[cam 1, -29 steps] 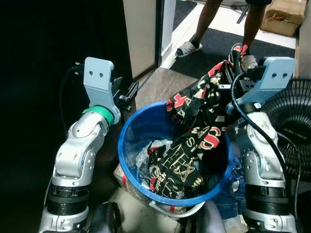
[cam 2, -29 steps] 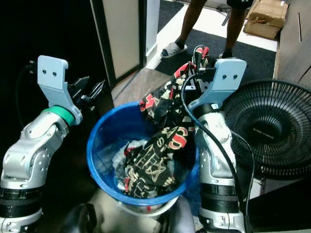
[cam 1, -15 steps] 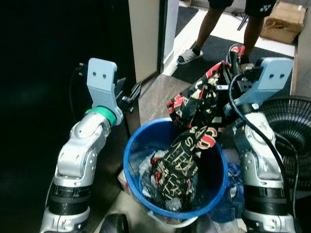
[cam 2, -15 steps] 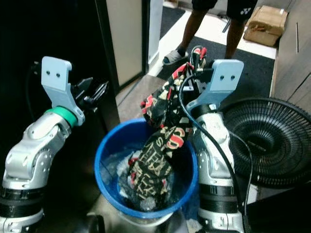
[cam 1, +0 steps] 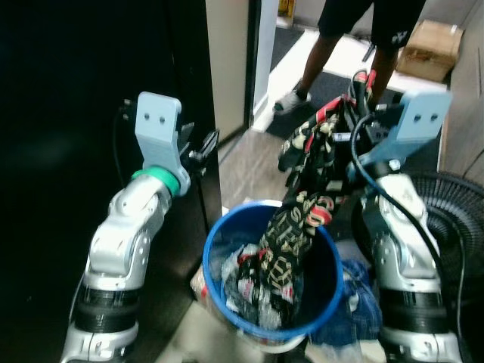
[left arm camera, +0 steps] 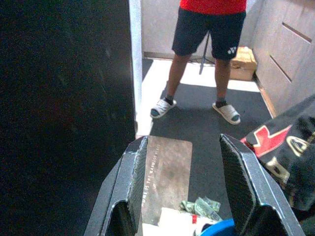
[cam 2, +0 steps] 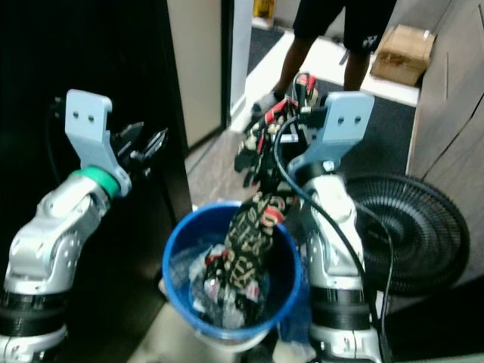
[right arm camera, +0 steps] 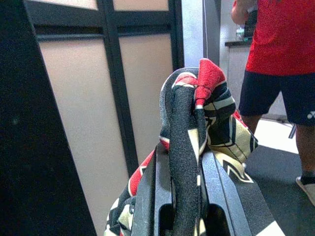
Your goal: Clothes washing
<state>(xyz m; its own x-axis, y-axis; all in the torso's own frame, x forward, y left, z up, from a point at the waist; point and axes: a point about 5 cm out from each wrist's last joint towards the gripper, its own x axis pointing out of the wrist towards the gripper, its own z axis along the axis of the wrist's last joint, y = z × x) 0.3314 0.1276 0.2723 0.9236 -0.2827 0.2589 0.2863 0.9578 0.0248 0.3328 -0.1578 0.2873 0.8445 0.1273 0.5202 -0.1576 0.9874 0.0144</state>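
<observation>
step: unloading laundry from the bucket; one garment is lifted partway, judged early in the wash task.
right pincer: raised above the far rim of the bucket, fingers pressed onto a fold of the patterned garment, which bunches up between them in the right wrist view.
garment: black cloth with red and cream print; upper part hangs from the right pincer, lower part trails down into the blue bucket, so not yet free of it.
bucket contents: more crumpled clothes lie inside beside the trailing end; kinds not clear, frames are blurred.
left pincer: held up at the left of the bucket, fingers spread, nothing between them.
surroundings: a person stands beyond on a dark mat; a black fan sits just to the right of the right arm; dark panel on the left, possibly a door or the machine.
next move: lift higher until the tail clears the rim, then carry toward the washer; left pincer could gather the hanging end so it does not snag.
</observation>
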